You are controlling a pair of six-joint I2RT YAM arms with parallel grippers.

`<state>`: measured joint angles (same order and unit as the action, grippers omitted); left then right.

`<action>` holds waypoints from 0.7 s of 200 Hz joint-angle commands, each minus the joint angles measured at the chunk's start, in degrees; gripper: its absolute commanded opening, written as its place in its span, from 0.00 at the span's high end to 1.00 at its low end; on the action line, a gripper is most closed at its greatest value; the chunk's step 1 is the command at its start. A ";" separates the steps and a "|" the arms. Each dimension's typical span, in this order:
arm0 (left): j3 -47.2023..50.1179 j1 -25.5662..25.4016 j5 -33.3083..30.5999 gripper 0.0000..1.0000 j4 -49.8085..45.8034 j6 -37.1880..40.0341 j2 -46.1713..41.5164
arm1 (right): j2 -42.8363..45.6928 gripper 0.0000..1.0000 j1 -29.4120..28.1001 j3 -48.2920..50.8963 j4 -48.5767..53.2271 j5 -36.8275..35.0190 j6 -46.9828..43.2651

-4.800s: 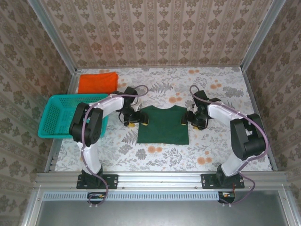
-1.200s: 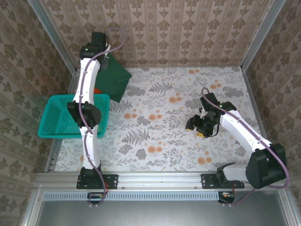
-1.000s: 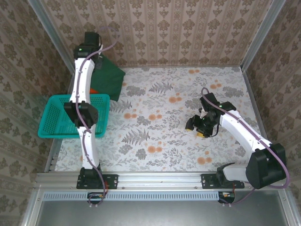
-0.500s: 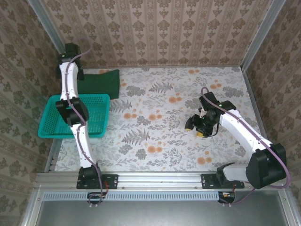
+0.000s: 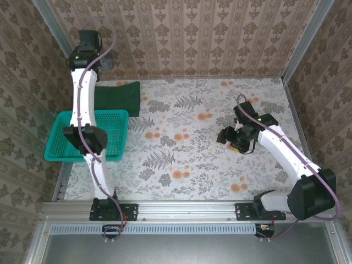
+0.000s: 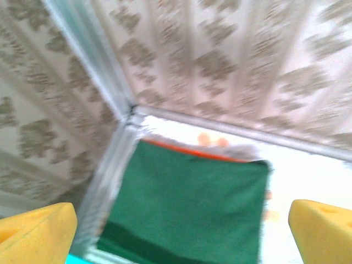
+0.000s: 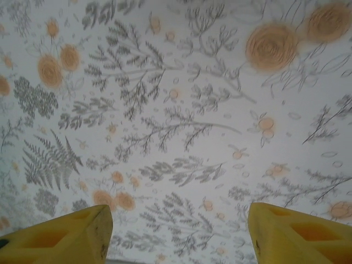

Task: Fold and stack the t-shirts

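Left wrist view: folded dark green t-shirt [image 6: 187, 203] lies on the orange t-shirt [image 6: 181, 150] in the far-left corner of the table [image 5: 220, 165]. Left end effector [image 6: 180, 234] spread above it; right end effector [image 7: 179, 234] spread, empty. Cloth looks soft and light; best pinched at a folded edge.

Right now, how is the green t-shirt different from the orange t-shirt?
The green t-shirt is dark; the orange t-shirt is bright. The green t-shirt lies on top; the orange t-shirt is underneath. The green t-shirt shows a broad folded face; the orange t-shirt peeks out as a thin strip. Both lie stacked in the far left corner of the table.
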<state>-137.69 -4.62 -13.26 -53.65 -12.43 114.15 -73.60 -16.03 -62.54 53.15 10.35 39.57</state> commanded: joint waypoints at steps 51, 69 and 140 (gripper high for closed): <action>50.09 -17.31 23.77 0.00 40.70 -14.37 -21.67 | 14.71 0.02 -0.23 2.42 -8.94 -25.86 0.57; 64.08 -22.54 20.73 0.00 49.69 -11.98 -28.62 | 19.85 0.00 -0.24 5.50 -13.03 -30.86 -2.10; 94.41 -20.41 3.24 0.00 55.02 -2.21 -56.87 | 33.70 0.00 -0.16 19.76 -27.57 -40.12 -13.59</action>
<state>-48.69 -28.75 -2.33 -2.74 -18.85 66.13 -41.25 -16.01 -45.74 31.79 -24.38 30.68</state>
